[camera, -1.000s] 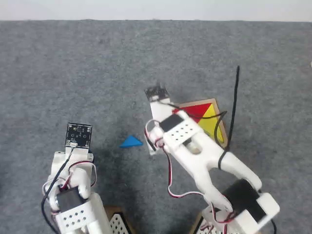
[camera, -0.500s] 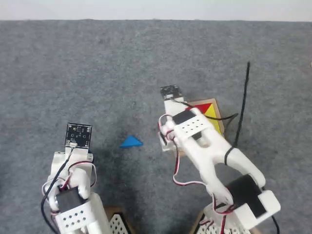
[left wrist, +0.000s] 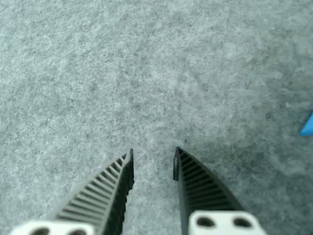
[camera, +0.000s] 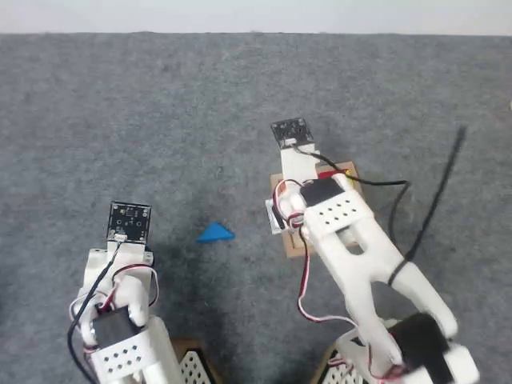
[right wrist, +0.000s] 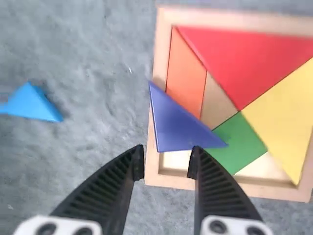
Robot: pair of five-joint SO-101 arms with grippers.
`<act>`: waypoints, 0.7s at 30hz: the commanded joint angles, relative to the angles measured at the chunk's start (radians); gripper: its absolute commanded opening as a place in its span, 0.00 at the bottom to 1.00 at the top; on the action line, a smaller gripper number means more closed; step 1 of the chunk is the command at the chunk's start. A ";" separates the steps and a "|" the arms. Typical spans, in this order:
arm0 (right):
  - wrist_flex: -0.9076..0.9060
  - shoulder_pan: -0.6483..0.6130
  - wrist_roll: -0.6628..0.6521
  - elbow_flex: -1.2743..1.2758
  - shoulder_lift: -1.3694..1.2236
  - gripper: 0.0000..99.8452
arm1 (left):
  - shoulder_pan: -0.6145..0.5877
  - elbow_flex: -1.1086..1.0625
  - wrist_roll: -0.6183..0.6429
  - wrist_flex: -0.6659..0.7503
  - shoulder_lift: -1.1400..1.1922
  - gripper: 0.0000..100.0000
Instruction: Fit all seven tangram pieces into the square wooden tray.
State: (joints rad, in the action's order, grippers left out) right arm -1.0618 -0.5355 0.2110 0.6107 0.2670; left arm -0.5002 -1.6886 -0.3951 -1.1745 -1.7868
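Observation:
The square wooden tray [right wrist: 161, 58] holds a red triangle [right wrist: 249, 58], an orange piece [right wrist: 186, 76], a yellow triangle [right wrist: 288, 117] and a green piece [right wrist: 239, 142]. A dark blue triangle [right wrist: 178, 127] lies tilted, one corner over the tray's rim. My right gripper [right wrist: 166, 159] hovers open just short of that triangle, touching nothing. In the high view the right arm [camera: 332, 212] covers most of the tray [camera: 293, 246]. A light blue triangle [camera: 214, 233] lies on the carpet left of the tray. My left gripper [left wrist: 153, 156] is open over bare carpet.
Grey carpet covers the table. The left arm [camera: 128, 224] sits at the near left, with the light blue triangle [left wrist: 308, 125] off to its side. A black cable [camera: 432, 200] arcs over the right arm. Two bare spots of tray floor [right wrist: 215, 103] show between pieces.
The right arm has swung to the right and farther out, now covering the tray. The left arm and the light blue triangle have not moved.

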 commanded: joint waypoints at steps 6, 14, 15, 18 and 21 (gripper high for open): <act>0.091 -0.054 -0.014 -0.055 -0.031 0.16 | -0.002 0.007 -0.006 0.009 -0.006 0.13; 0.130 -0.087 -0.011 -0.173 -0.245 0.16 | -0.002 0.007 -0.006 0.009 -0.006 0.13; 0.131 -0.085 -0.011 -0.181 -0.263 0.16 | -0.002 0.007 -0.006 0.009 -0.006 0.13; 0.131 -0.085 -0.011 -0.193 -0.294 0.16 | -0.002 0.007 -0.006 0.009 -0.006 0.13; 0.128 -0.084 -0.011 -0.190 -0.295 0.16 | -0.002 0.007 -0.006 0.009 -0.006 0.13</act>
State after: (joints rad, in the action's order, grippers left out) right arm -0.9467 -0.6168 0.2110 0.4649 -0.0338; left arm -0.5002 -1.6886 -0.3951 -1.1745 -1.7868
